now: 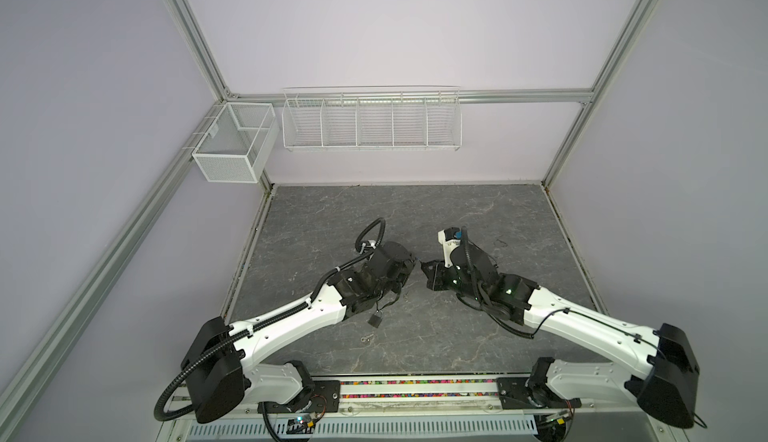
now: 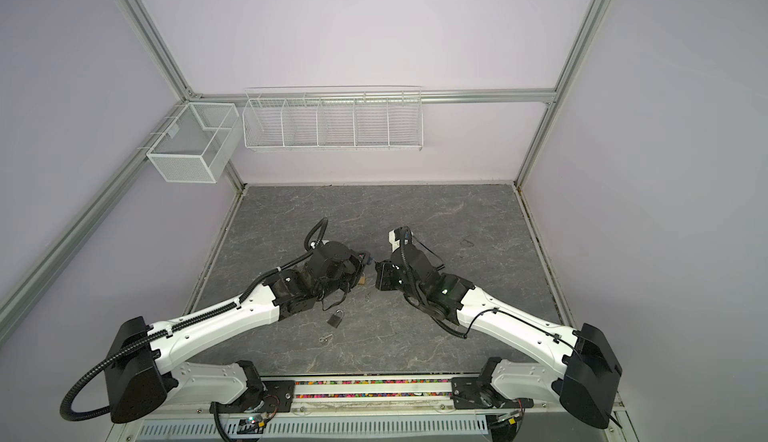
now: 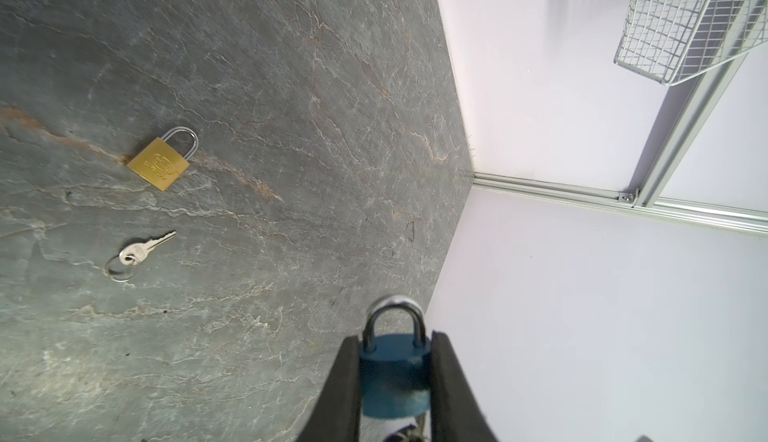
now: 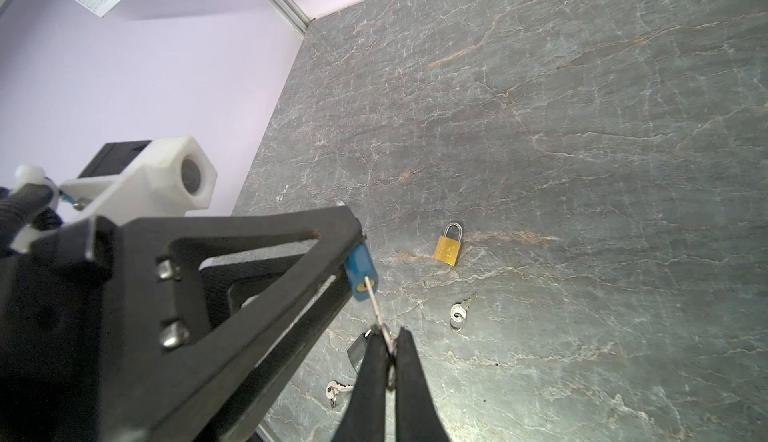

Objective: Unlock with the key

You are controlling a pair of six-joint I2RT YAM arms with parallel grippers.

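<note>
fingers on left (image 3: 340, 390) pinch blue padlock (image 3: 395, 377), fingers on right (image 4: 372, 377) pinch key (image 4: 376, 307) pointed at its keyhole.

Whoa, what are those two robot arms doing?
They're trying to open a lock. The left claw grips a blue padlock by its sides, up above the table. The right claw pinches a silver key, and the key's tip is pointed at the keyhole on the padlock's bottom. The metal loop on top is not open yet. A gold padlock and a spare key lie on the table, untouched.
</note>
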